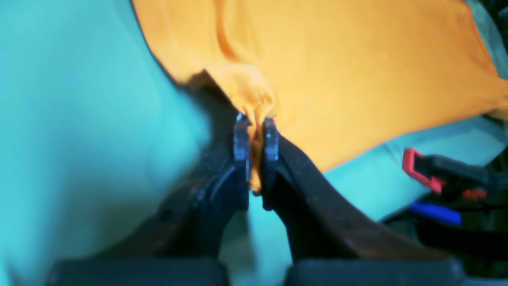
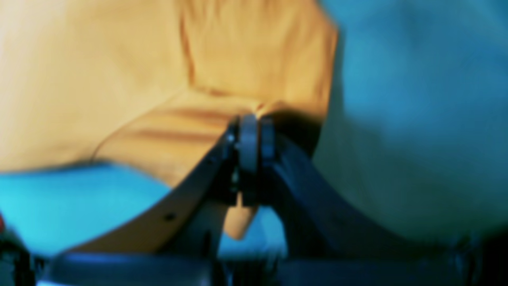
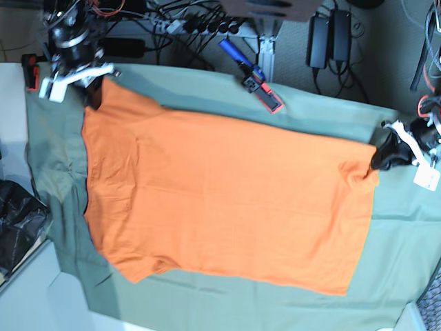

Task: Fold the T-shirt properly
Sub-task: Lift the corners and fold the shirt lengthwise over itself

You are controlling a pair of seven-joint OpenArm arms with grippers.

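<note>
The orange T-shirt (image 3: 227, 193) lies spread flat on the grey-green table cover (image 3: 406, 227), stretched between my two grippers. My left gripper (image 3: 380, 153) is at the shirt's right edge. In the left wrist view it (image 1: 255, 121) is shut on a bunched fold of the T-shirt (image 1: 337, 71). My right gripper (image 3: 95, 93) is at the shirt's far left corner. In the right wrist view it (image 2: 254, 119) is shut on the T-shirt's (image 2: 99, 79) edge, with a bit of cloth hanging below the jaws. That view is blurred.
A red, black and blue clamp (image 3: 255, 79) holds the cover at the far edge and shows in the left wrist view (image 1: 432, 178). A second red clamp (image 3: 29, 72) sits far left. A black bag (image 3: 17, 214) lies off the left edge. Cables and power bricks (image 3: 331, 34) lie behind.
</note>
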